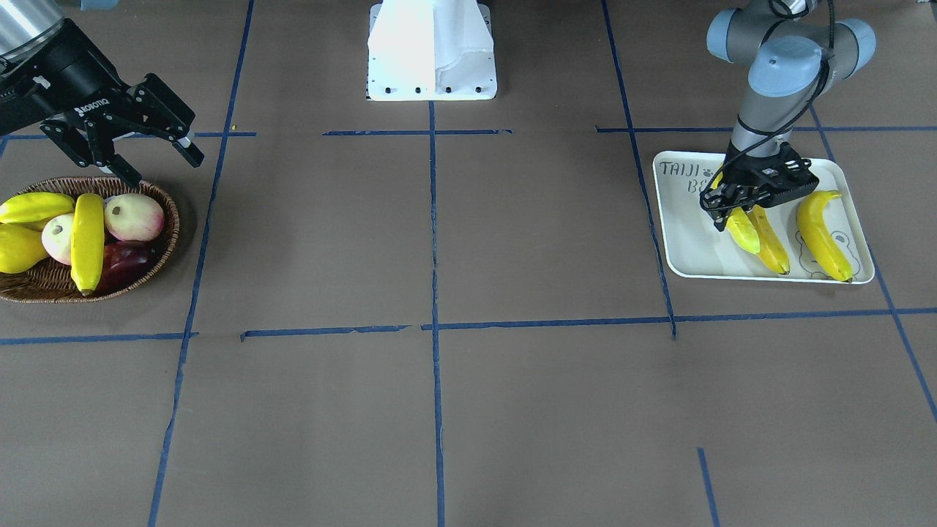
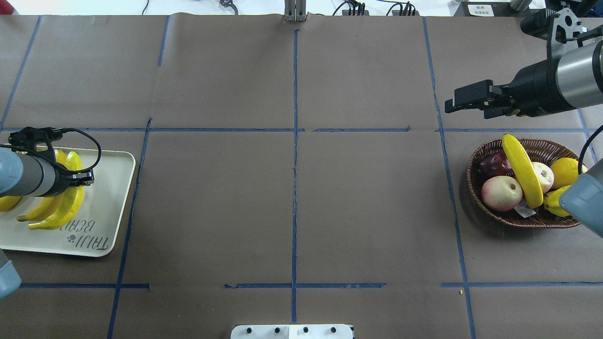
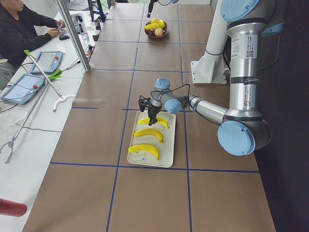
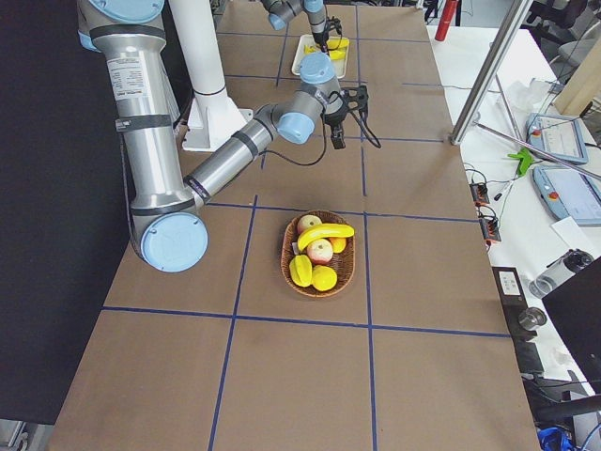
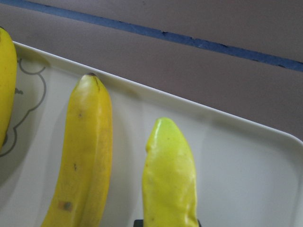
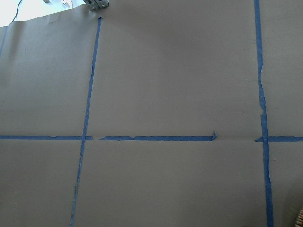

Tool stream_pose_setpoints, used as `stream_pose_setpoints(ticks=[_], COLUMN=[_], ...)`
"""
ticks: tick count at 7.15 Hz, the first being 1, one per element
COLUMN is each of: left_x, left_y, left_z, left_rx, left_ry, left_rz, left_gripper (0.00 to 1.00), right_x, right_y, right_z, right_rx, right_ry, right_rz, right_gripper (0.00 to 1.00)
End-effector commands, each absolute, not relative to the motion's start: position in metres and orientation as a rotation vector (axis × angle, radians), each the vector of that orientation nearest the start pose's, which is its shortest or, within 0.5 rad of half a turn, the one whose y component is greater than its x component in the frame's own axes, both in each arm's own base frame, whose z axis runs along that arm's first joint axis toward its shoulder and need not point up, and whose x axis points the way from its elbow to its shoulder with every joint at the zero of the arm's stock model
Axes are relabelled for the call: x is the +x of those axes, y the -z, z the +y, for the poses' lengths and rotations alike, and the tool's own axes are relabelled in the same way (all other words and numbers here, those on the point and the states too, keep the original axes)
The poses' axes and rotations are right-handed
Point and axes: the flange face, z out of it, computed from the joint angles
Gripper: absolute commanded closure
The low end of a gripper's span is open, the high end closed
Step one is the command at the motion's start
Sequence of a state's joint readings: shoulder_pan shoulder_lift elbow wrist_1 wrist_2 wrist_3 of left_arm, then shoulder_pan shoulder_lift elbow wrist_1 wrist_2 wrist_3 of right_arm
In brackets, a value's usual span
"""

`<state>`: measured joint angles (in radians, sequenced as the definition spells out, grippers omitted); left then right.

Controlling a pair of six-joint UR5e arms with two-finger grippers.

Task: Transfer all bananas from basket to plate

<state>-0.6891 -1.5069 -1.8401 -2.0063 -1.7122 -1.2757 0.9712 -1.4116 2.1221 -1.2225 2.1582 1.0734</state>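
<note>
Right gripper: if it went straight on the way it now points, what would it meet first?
The right gripper would probably meet the bare brown table, not the basket; its wrist view shows mostly table and blue tape. Depth is unclear.

Overhead opposite front view, side views opposed; wrist close above plate (image 5: 246, 179)

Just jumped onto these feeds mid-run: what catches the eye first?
One long bright-yellow banana lies across the other fruit in the dark woven wicker basket at the robot's right end of the table, the right gripper hanging nearby with jaws open. At the opposite end, the left gripper is opening its jaws around a yellow-green banana at the white rectangular tray, where two more bananas lie.
</note>
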Motion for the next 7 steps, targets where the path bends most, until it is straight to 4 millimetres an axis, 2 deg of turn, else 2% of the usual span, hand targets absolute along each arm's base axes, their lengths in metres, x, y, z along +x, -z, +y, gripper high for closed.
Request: stream_pose_setpoints(ticks=[1,2,3,4,5,6,7], left_x=[0.306,0.301,0.287,0.26,0.24,0.237,0.238], left_y=[-0.528,-0.517,-0.508,-0.502,-0.488,-0.479,-0.477], left_z=[-0.409,-0.411,-0.424,-0.435,-0.441,-0.441,-0.441], left_rx=[0.208,0.236,0.202,0.119,0.087,0.096,0.099], left_ry=[0.298,0.236,0.25,0.276,0.291,0.289,0.288], left_rz=[0.615,0.625,0.668,0.74,0.799,0.815,0.818], left_gripper=[0.0,0.0,0.0,0.0,0.0,0.0,0.0], right_x=[-0.205,-0.194,-0.178,-0.157,-0.143,-0.138,-0.138], right_y=[-0.291,-0.306,-0.328,-0.359,-0.386,-0.411,-0.431], right_z=[-0.442,-0.44,-0.433,-0.424,-0.413,-0.404,-0.408], right_rx=[0.297,0.311,0.32,0.306,0.283,0.251,0.252], right_ry=[-0.091,-0.072,-0.026,0.031,0.081,0.08,0.107], right_rz=[-1.095,-1.068,-1.031,-0.999,-0.977,-0.941,-0.897], right_gripper=[0.0,0.0,0.0,0.0,0.0,0.0,0.0])
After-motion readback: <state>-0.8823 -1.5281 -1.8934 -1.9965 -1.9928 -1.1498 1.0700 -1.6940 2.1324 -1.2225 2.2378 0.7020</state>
